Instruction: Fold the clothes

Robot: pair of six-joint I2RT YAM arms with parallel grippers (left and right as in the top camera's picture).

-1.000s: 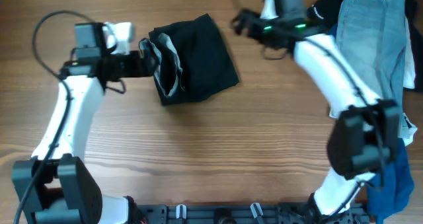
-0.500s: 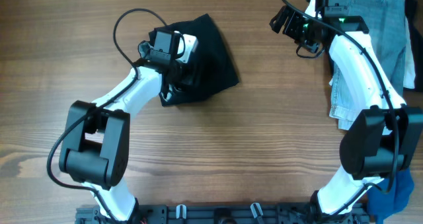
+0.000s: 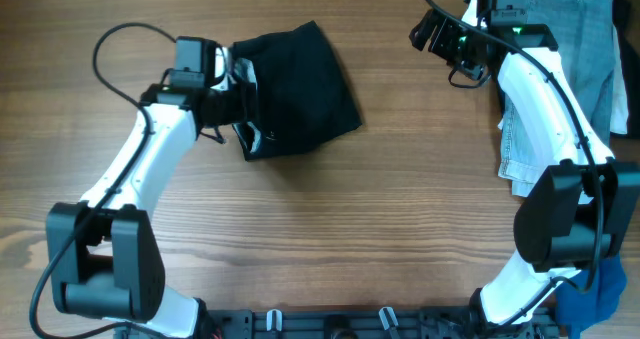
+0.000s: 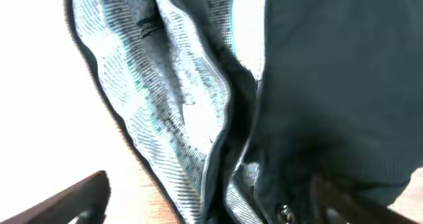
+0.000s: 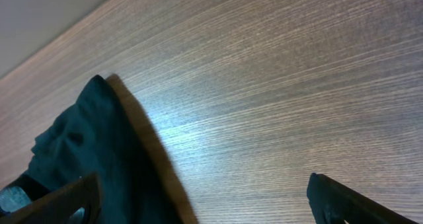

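The left arm [image 3: 150,164] and right arm [image 3: 545,89] have white links and black joints; a thin black cable [image 3: 100,47] loops behind the left claw [image 3: 240,104].

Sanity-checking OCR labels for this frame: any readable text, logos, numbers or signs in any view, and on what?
No readable text in any view.
black shorts: no print or label shows.
pale waistband lining: woven pattern only, no tag lettering.
denim jeans: no label visible.
right arm: only green lights, no lettering.
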